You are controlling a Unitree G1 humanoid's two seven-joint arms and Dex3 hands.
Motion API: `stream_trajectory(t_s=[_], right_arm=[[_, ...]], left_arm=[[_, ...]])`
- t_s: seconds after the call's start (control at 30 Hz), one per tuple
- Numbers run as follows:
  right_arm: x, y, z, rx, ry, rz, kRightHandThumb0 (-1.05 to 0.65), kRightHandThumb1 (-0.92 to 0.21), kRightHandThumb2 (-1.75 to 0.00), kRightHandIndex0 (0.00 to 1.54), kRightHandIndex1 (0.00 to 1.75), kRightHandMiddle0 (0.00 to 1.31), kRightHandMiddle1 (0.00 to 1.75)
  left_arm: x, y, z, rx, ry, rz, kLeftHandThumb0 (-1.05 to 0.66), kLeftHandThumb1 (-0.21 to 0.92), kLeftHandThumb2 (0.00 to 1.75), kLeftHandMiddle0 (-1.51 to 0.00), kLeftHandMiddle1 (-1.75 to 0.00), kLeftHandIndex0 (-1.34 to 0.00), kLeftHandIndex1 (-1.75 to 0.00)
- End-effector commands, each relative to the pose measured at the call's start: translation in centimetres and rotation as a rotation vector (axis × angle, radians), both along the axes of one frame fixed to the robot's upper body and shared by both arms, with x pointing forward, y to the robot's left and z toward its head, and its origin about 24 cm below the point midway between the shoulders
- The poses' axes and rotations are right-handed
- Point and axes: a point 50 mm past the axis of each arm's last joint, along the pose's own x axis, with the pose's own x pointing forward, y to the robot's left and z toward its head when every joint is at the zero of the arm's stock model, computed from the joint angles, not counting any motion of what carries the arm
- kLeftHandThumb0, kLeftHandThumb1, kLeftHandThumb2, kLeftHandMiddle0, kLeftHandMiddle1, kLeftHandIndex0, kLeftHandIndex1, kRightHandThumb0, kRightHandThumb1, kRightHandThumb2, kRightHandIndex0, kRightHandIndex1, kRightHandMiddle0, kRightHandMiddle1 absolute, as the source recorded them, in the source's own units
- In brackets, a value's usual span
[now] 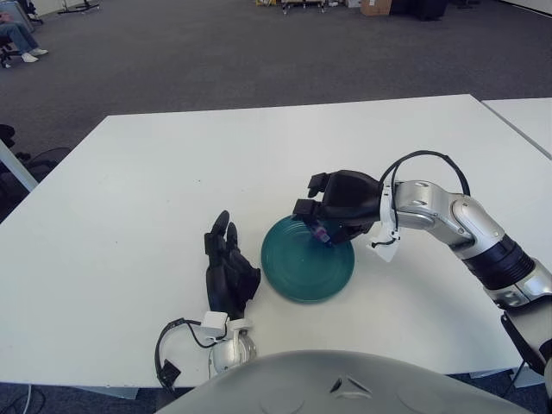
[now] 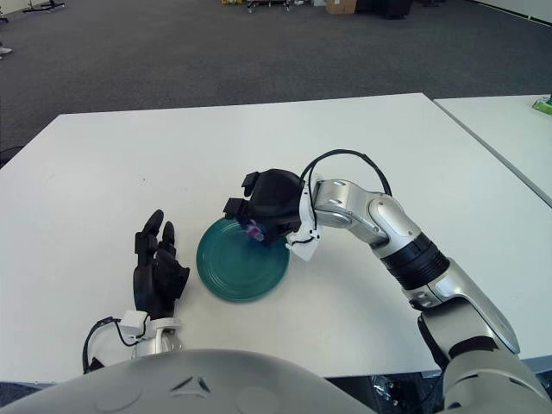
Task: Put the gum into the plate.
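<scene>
White laminate covers the desk [image 1: 155, 172], which fills most of both views and stands on a dark grey carpeted floor [image 1: 216, 52]; a second white desk [image 2: 509, 129] shows at the far right edge, well apart from the work. On the near middle of the main desk lies a round teal plate [image 1: 302, 276], flat and bare over most of its surface. The right arm [image 1: 457, 224], silver with black joints and a black cable looped over its wrist, reaches in from the right side. Its black right robot hand [image 1: 332, 211] hangs low over the far edge of the plate, the fingers [image 1: 304, 207] curled down and closed around the gum [image 1: 320, 231]. Only a small purple corner of the gum pack peeks out beneath the fingers, just above or against the plate's far rim; whether it touches the plate cannot be told, since the hand hides most of it. The left robot hand [image 1: 228, 267], also black, shows to the left of the plate, just beside its rim, palm flat with the fingers stretched out and loosely together, holding nothing. A thin black cable [image 1: 172, 345] loops by its wrist near the desk's front edge.
</scene>
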Motion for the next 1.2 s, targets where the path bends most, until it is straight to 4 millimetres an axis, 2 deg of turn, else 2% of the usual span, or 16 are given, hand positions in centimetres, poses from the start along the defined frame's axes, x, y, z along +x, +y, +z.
stream_trajectory(t_s=[0.0,0.27,0.73,1.17], right_arm=[[0.3,-0.1,0.4,0.032,0.009,-0.005,-1.04,-0.92,-1.01,0.02,0.0,0.0,0.01],[0.3,-0.1,0.0,0.091,0.03,-0.002,-1.05,-0.92,-1.0,0.0,0.0,0.0,0.0],[0.3,-0.1,-0.7,0.145,0.058,-0.045,-1.05,-0.92,-0.95,0.0,0.0,0.0,0.0],[0.5,-0.5,-1.0,0.252,0.088,-0.136,-1.05,-0.92,-0.93,0.0,0.0,0.0,0.0]], left_arm=[[2.6,-1.7,-0.3,-0.11,0.006,0.044,-0.95,0.92,1.0,-0.24,0.0,0.0,-0.47],[2.8,-1.8,-0.4,-0.119,0.004,0.049,-0.96,0.92,0.95,-0.26,-0.01,0.0,-0.5],[2.8,-1.7,-0.5,-0.128,-0.002,0.018,-0.95,0.92,0.98,-0.2,0.0,0.0,-0.4],[3.0,-1.6,-0.7,-0.192,-0.009,0.048,-0.94,0.92,0.95,-0.23,-0.01,0.0,-0.54]])
